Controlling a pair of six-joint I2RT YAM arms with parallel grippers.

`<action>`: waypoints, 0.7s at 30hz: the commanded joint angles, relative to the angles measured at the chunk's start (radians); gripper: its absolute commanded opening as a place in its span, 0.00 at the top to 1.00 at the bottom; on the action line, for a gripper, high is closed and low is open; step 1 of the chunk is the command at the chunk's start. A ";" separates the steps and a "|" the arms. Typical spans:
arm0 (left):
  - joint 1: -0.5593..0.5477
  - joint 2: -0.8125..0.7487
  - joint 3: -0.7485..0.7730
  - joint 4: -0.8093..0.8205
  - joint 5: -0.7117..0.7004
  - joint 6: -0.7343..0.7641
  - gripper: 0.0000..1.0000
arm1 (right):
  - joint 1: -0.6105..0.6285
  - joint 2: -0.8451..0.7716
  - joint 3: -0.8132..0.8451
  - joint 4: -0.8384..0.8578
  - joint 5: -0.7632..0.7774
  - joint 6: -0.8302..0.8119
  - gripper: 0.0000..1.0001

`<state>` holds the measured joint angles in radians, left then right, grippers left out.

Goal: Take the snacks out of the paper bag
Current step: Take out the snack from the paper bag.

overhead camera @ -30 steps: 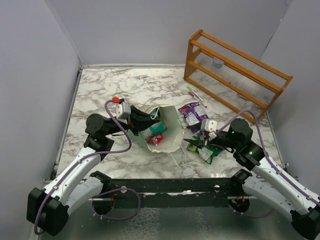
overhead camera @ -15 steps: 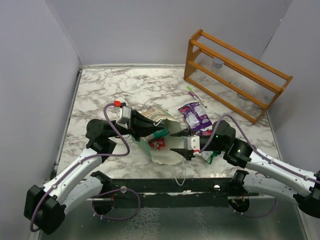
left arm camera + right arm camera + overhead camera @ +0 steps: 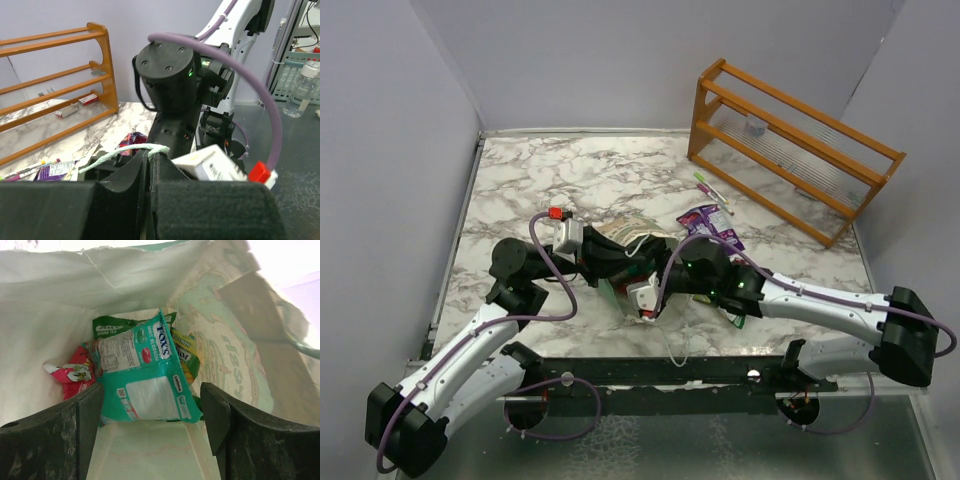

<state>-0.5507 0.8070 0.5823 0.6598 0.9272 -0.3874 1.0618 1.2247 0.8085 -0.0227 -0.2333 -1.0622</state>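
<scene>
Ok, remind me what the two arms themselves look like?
Both arms match: white link shells, black joint housings and bases. A purple cable loops along each; the left arm's ends in a red connector by a white wrist camera box. The right end effector's fingers are broad, matte black. Small green lights glow on the right arm.

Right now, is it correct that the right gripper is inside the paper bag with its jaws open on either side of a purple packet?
Not quite: the packet is teal, not purple. The right wrist view shows the right gripper inside the paper bag with its jaws open on either side of a teal packet.
</scene>
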 commanded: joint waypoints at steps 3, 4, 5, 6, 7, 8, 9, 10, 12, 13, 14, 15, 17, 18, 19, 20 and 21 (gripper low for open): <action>-0.005 -0.015 0.024 0.020 -0.009 -0.007 1.00 | 0.014 0.124 0.091 0.001 0.108 -0.148 0.21; -0.005 -0.015 0.022 0.028 -0.010 -0.011 1.00 | 0.017 0.141 0.097 0.004 0.126 -0.155 0.21; -0.004 -0.016 0.022 0.029 -0.013 -0.014 1.00 | 0.019 0.158 0.102 0.015 0.146 -0.161 0.21; -0.004 -0.016 0.021 0.030 -0.016 -0.014 1.00 | 0.020 0.174 0.105 0.025 0.172 -0.164 0.21; -0.004 -0.017 0.021 0.033 -0.016 -0.015 1.00 | 0.021 0.191 0.110 0.029 0.196 -0.171 0.21; -0.003 -0.017 0.021 0.036 -0.014 -0.018 1.00 | 0.021 0.205 0.114 0.032 0.211 -0.180 0.21; -0.005 -0.016 0.020 0.039 -0.014 -0.022 1.00 | 0.021 0.217 0.113 0.041 0.225 -0.192 0.21; -0.004 -0.018 0.019 0.042 -0.014 -0.023 1.00 | 0.021 0.229 0.109 0.057 0.236 -0.199 0.21; -0.003 -0.018 0.018 0.045 -0.014 -0.022 1.00 | 0.021 0.253 0.107 0.101 0.269 -0.199 0.20; -0.004 -0.017 0.017 0.044 -0.013 -0.022 1.00 | 0.021 0.265 0.107 0.119 0.281 -0.198 0.20; -0.004 -0.018 0.017 0.043 -0.012 -0.023 1.00 | 0.021 0.278 0.109 0.134 0.289 -0.202 0.20; -0.003 -0.019 0.016 0.042 -0.012 -0.022 1.00 | 0.020 0.294 0.111 0.144 0.300 -0.209 0.19; -0.003 -0.022 0.014 0.035 -0.012 -0.021 1.00 | 0.020 0.322 0.114 0.180 0.317 -0.218 0.15; -0.003 -0.026 0.010 0.034 -0.015 -0.022 1.00 | 0.020 0.335 0.114 0.201 0.319 -0.219 0.15; -0.003 -0.032 0.007 0.032 -0.018 -0.021 1.00 | 0.019 0.352 0.118 0.215 0.318 -0.224 0.14; -0.003 -0.036 0.004 0.032 -0.021 -0.022 1.00 | 0.018 0.366 0.123 0.221 0.319 -0.227 0.14; -0.003 -0.040 0.002 0.029 -0.023 -0.018 1.00 | 0.016 0.378 0.126 0.231 0.319 -0.228 0.13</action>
<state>-0.5510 0.8032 0.5816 0.6609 0.9203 -0.3981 1.0744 1.5433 0.8993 0.1188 0.0307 -1.2518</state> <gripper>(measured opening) 0.020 0.859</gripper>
